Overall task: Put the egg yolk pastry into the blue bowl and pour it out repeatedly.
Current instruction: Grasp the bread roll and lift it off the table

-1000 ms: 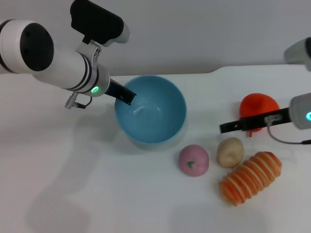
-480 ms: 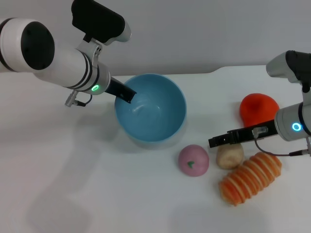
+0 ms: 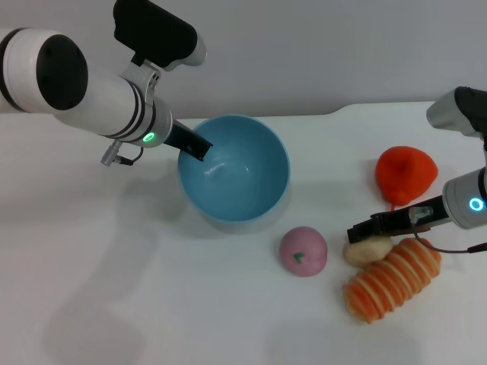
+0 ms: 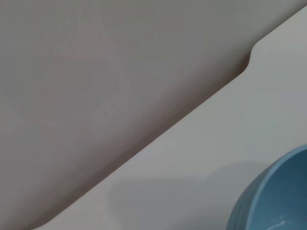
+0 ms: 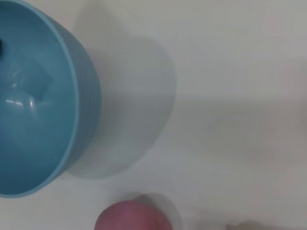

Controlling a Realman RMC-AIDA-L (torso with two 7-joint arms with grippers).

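The blue bowl stands tilted at the table's middle back, its inside plain and empty. My left gripper is shut on its left rim, one dark finger inside the wall. The bowl also shows in the left wrist view and the right wrist view. The egg yolk pastry lies on the table to the right of the pink ball. My right gripper lies low across the pastry's top and hides its upper half.
An orange-and-cream ridged bread lies right against the pastry, at its front right. A red-orange lump sits behind my right gripper. The pink ball's top shows in the right wrist view. The table's back edge has a step at the right.
My right gripper has come down and forward from in front of the red-orange lump onto the pastry, now covering its top. The left arm and the bowl have barely moved.
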